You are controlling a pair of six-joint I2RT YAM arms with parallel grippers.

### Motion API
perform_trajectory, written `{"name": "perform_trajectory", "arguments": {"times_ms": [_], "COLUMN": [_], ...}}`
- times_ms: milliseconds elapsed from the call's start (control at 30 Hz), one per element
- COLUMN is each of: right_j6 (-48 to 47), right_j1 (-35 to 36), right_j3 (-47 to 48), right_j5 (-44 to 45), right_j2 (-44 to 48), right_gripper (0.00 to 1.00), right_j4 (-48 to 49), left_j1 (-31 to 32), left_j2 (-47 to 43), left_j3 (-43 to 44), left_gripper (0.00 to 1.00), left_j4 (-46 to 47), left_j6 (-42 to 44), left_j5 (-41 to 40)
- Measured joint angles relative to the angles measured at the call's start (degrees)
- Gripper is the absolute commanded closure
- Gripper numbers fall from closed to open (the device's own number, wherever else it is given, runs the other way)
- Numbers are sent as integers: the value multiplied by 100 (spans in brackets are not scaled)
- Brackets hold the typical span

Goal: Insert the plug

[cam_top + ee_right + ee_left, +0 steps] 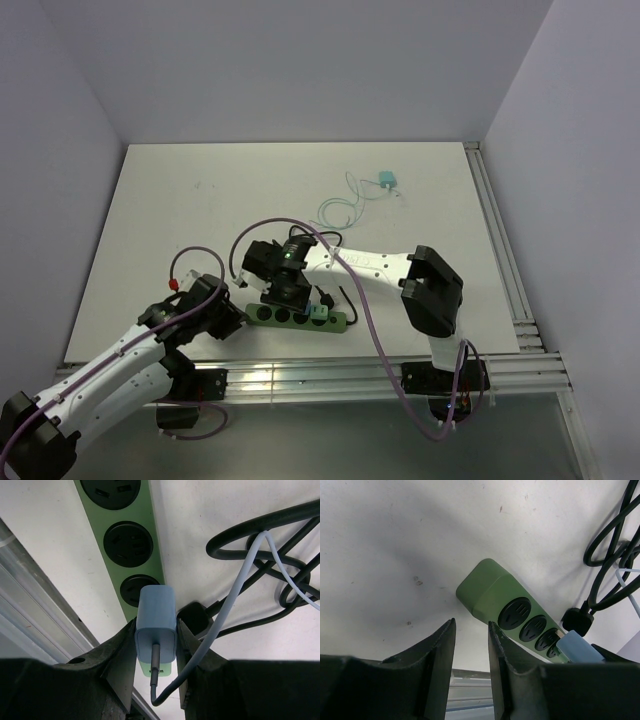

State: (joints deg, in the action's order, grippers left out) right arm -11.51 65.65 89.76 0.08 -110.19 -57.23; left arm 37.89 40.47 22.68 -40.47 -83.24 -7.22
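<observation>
One plug point(155, 612) sits clamped in the right gripper point(156, 627), long axis along its fingers, pointing at one strip point(485, 587); the left gripper point(471, 625) is narrowly apart and empty.

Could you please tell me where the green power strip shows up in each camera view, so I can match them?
Top external: the green power strip lies low and centre, running left to right.
Left wrist: it sits centre right, slanting down to the right.
Right wrist: it runs from the top left down to the centre.
Shared landmark: the blue plug on the strip, seen in all three views.
</observation>
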Motion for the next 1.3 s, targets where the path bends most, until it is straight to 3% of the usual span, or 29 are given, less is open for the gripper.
{"name": "perform_trajectory", "arguments": {"times_ms": [833,1300], "right_j6": [-120,-208], "right_j1": [188,181], "right_j3": [-109,-595], "right_j5": [72,7], "right_j2": [0,94], "right_gripper": [100,100], "right_j4": [101,750], "left_j1": [0,0], "left_j2": [114,-20], "left_j3": [-85,-306], "left_gripper": [63,63], "left_j4": [127,210], "left_j6": [-4,-48], "left_j5": [52,142]}}
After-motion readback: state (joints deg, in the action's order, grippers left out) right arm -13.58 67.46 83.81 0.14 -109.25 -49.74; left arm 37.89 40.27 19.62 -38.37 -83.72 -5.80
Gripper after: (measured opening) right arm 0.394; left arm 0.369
